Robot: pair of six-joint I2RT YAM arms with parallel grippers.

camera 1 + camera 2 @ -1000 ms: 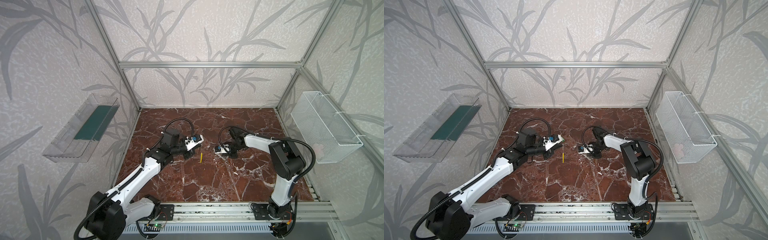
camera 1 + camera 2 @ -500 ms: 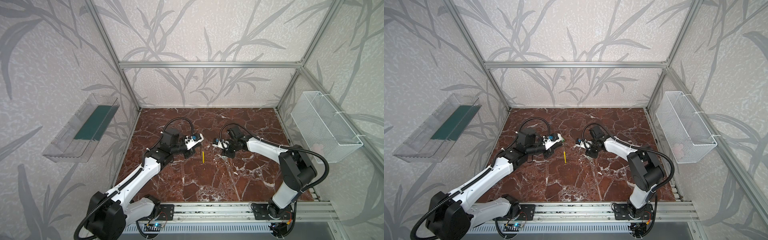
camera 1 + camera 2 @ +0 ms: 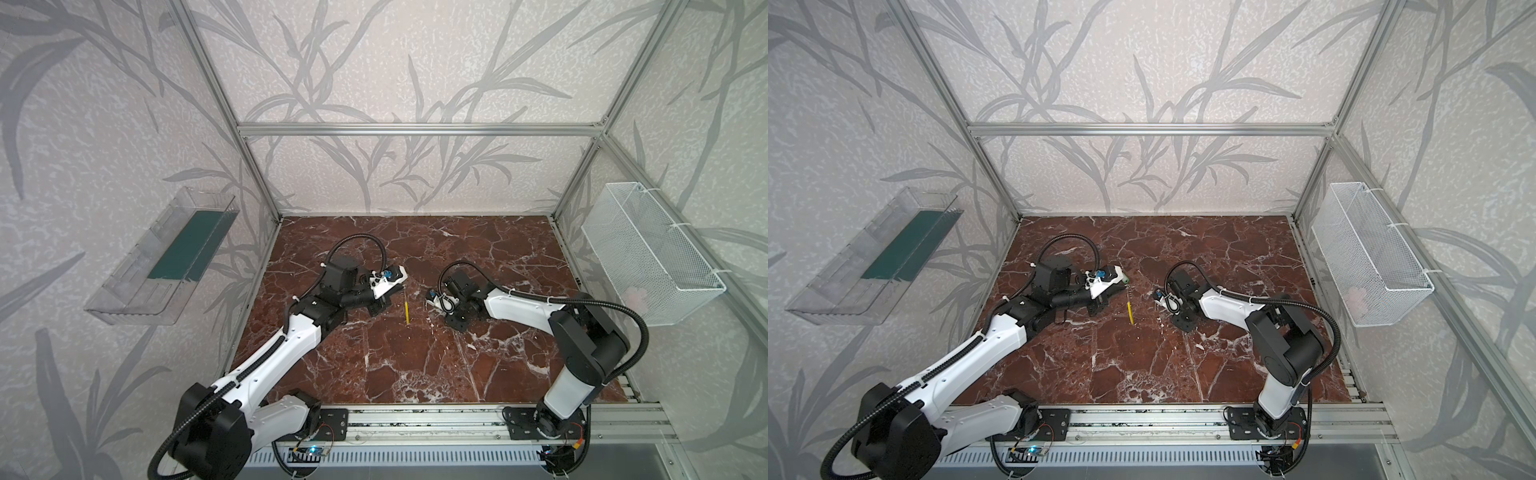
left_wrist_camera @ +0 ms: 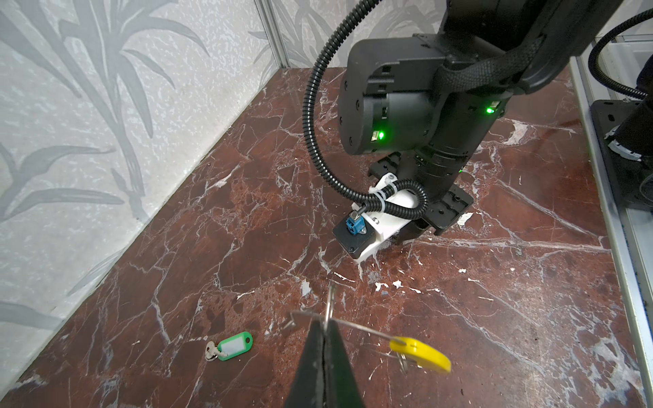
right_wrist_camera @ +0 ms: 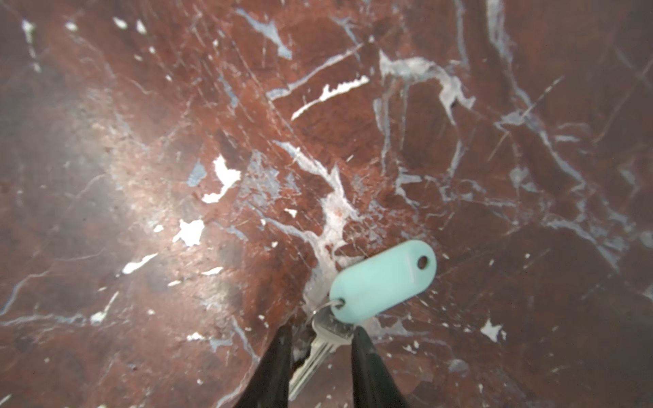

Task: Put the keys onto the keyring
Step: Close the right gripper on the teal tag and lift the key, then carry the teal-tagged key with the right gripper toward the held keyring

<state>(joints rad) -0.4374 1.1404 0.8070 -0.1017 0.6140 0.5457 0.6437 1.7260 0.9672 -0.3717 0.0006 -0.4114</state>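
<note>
Red-brown marble tabletop (image 3: 415,374), veined white, inside an aluminium-framed cell with leaf-patterned walls. Clear tray (image 3: 166,257) on the wall at the left of both top views, white wire basket (image 3: 648,253) at the right.

Item 1, keyring (image 4: 357,326): thin grey wire carrying a yellow sleeve (image 4: 420,353). Pinched in the left gripper (image 4: 323,335), fingers clenched flat on the wire. Shows at mid-frame in both top views, between the two arms.

Item 2, mint key (image 5: 383,281): flat on the marble, metal blade (image 5: 311,356) lying between the parted fingers of the right gripper (image 5: 319,333). Pincer released, not yet closed on anything. Hidden under that gripper in both top views, just right of centre.

Item 3, green key (image 4: 235,345): flat on the marble near the left gripper, apart from the ring, untouched.

Step in hand, as judged: pickup of the mint key, with the ring held ready. Neither key on the ring so far.

Next move, as judged: a square close on the blade, a lift without the tag swinging loose, then a carry to the wire's free end and a fine threading onto it.

Writing: none readable. White label window on the green key blank. No brand marks legible on either arm.
</note>
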